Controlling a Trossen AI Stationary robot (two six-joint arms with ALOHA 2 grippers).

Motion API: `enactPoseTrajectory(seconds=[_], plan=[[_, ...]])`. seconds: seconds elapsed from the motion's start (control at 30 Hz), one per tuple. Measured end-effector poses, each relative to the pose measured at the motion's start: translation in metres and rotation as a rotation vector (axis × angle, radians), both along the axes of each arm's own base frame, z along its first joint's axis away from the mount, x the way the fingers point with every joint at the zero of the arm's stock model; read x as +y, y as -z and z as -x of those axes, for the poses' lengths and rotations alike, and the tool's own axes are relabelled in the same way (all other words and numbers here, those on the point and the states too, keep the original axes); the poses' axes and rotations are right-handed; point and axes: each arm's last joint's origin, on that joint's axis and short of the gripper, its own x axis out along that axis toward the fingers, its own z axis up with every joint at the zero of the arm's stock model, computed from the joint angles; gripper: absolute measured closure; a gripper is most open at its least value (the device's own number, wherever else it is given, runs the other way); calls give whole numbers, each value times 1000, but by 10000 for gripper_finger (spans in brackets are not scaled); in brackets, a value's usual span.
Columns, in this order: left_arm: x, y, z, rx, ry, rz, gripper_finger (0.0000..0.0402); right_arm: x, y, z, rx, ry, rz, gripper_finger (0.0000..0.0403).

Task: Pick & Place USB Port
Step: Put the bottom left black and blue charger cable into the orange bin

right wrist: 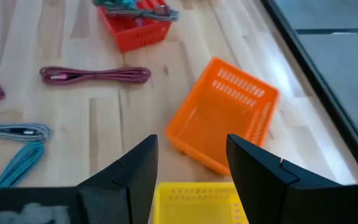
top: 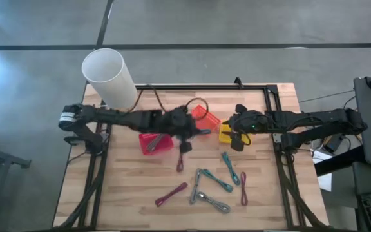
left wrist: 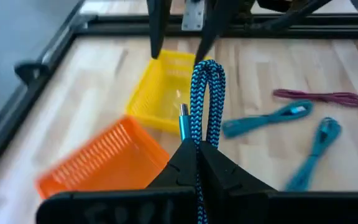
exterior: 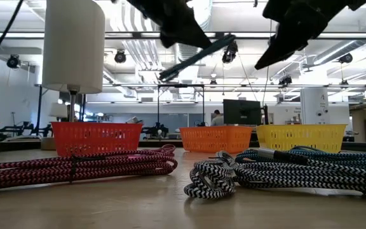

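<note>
- Blue braided USB cable [left wrist: 204,93], folded into a bundle, is pinched tight in the left gripper [left wrist: 197,149], whose two dark fingers are closed on it. A silver plug sticks out beside the fold.
- From above, the left gripper [top: 189,129] is in the middle of the frame, and the blue cable [top: 201,132] pokes out of it toward the right.
- From table height, that cable [exterior: 196,57] hangs high in the air, near the top middle, slanting up to the right.
- Just past the held cable in the left wrist view sit the yellow basket [left wrist: 160,93] and the orange basket [left wrist: 104,165], close side by side.
- From above, the orange basket [top: 205,116] is just right of the left gripper, and the yellow basket [top: 226,133] is right of that.
- The red basket [top: 155,143] sits lower left of the left gripper, with cables lying in it.
- The right gripper [top: 237,129] is over the yellow basket. Its fingers [right wrist: 135,168] are partly open and hold nothing.
- Lower down on the wooden table [top: 127,193] lie loose cables: teal ones [top: 227,164], a grey one [top: 208,200] and purple-red ones [top: 171,194].
- A white tube [top: 108,77] stands at the upper left corner of the table.
- Far off in the room, a person [exterior: 216,117] is near a dark screen.
</note>
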Motion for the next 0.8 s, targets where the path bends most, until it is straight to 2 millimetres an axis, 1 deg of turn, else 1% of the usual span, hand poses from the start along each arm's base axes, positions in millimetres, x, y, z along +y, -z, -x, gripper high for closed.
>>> enactPoseTrajectory(seconds=[0.1,0.2,0.33,0.43,0.53,0.63,0.8], plan=[[22,2,-13,-65,57,-54,401,-2,-4,7,-31,16,0,216],[41,10,-27,-108,110,-112,401,-3,-8,12,-59,21,3,216],[62,31,-45,-104,114,-132,401,-3,-9,14,-66,20,5,216],[75,51,-55,-58,91,-124,401,-3,-8,13,-62,20,4,216],[85,74,-63,-4,78,-116,401,-3,-6,13,-56,20,5,216],[92,89,-70,22,69,-119,401,-3,-3,12,-45,19,5,216],[98,96,-76,32,91,-175,401,-3,-1,13,-38,19,5,216]])
